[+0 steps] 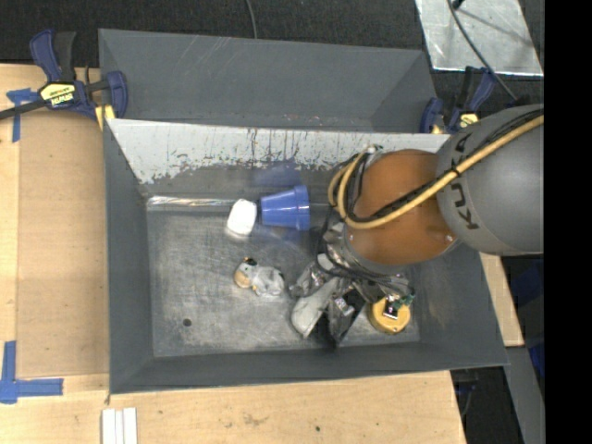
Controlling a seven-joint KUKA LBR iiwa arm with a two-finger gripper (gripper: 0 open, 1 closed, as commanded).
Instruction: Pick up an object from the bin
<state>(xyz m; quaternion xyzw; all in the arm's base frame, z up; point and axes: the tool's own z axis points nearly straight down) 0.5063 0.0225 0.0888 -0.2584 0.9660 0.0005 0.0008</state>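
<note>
Orange wrist cover (398,206) looms above the pincer (337,294), sunk into a heap at the bin's (129,248) four o'clock; its spread cannot be told. A grey packet (308,314) and a yellow disc (389,314) flank it, and a blue cup (285,207) lies at twelve. Judged a grasp attempt: next, a firm close, then a straight lift.

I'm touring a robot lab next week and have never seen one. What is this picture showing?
One camera looks down into a grey metal bin. The big grey robot arm, with its orange cover, reaches in from the right. Its gripper is low at the bin's front right, beside a silvery crumpled thing and a yellow round thing. Farther left lie a blue cup on its side, a white cap and a small white-and-grey toy figure. Whether it holds anything, I cannot tell.
</note>
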